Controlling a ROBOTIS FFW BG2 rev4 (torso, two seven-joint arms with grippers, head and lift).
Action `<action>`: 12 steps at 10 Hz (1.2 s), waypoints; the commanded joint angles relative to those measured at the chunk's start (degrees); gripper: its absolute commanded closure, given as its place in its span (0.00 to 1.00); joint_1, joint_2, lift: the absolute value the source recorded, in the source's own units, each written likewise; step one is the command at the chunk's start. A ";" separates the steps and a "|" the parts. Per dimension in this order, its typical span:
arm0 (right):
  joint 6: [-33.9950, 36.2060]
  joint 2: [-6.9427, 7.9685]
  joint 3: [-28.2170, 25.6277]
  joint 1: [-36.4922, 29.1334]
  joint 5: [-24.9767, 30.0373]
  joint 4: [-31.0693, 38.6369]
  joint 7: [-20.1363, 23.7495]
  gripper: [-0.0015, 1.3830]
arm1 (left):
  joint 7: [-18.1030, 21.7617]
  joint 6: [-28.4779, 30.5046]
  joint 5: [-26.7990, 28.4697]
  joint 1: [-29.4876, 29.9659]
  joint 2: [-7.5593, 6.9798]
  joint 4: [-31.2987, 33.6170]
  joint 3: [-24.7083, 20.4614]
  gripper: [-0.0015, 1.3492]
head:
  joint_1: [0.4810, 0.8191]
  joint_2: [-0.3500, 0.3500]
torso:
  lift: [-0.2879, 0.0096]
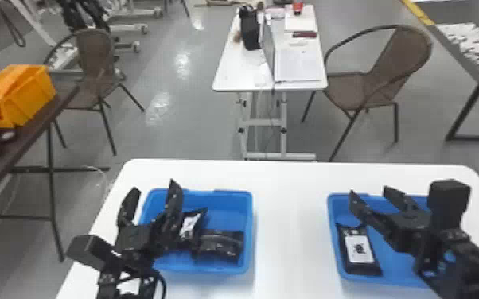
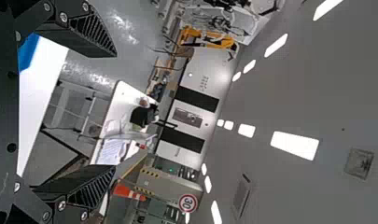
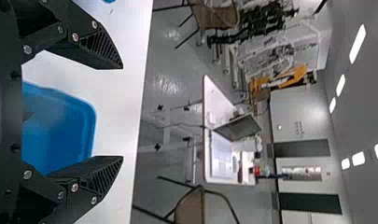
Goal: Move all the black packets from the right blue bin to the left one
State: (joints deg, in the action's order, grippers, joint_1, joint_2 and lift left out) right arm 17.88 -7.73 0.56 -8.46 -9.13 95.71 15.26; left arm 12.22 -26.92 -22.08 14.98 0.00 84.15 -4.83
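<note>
At the far left, an orange bin [image 1: 32, 103] sits on a dark table [image 1: 12, 159], with a chair [image 1: 95, 51] behind.

By the left edge of the white table [image 1: 290, 214], the left gripper [image 1: 152, 189] hangs in front of the left bin [image 1: 250, 234]. It is open; the left wrist view shows its fingers [image 2: 91, 35] wide apart with nothing between them. In that blue bin, the labelled packet [image 1: 189, 224] slants near the middle, partly hidden by the gripper. The plain packet [image 1: 221, 246] lies toward the bin's near right corner, its dark side up.

Beyond the table's far edge, a desk [image 1: 238, 73] carries a bag [image 1: 250, 32] and a laptop [image 1: 268, 49].

Toward the white table's right edge is the right bin [image 1: 332, 222], also blue. The last packet [image 1: 360, 252] rests inside along its left wall, white label up, toward the near left corner. The right gripper [image 1: 370, 193] hangs above the bin, open and holding nothing, its fingers [image 3: 100, 49] spread in the right wrist view. A second chair [image 1: 404, 55] stands beyond the far edge.
</note>
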 commanded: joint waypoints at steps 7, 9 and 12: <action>3.31 -1.23 -0.21 -2.79 -6.86 -9.75 -5.24 0.28 | 0.00 2.58 2.22 1.37 0.15 4.62 -1.68 0.13 | 0.63 0.58 | 0.97; 3.39 -1.32 1.90 0.20 -6.78 -14.32 -4.36 0.28 | 0.09 2.31 2.22 1.28 0.15 4.62 -1.68 0.13 | 0.63 0.60 | 0.97; 7.52 -0.97 3.48 4.33 -3.44 -17.75 -3.66 0.27 | 0.00 1.70 1.69 1.28 0.15 4.62 -1.76 0.14 | 0.63 0.63 | 0.97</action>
State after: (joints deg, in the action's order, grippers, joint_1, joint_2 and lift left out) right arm 24.42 -8.95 3.91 -4.81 -13.09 78.44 11.61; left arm 12.22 -25.11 -20.20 16.27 0.00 88.77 -6.58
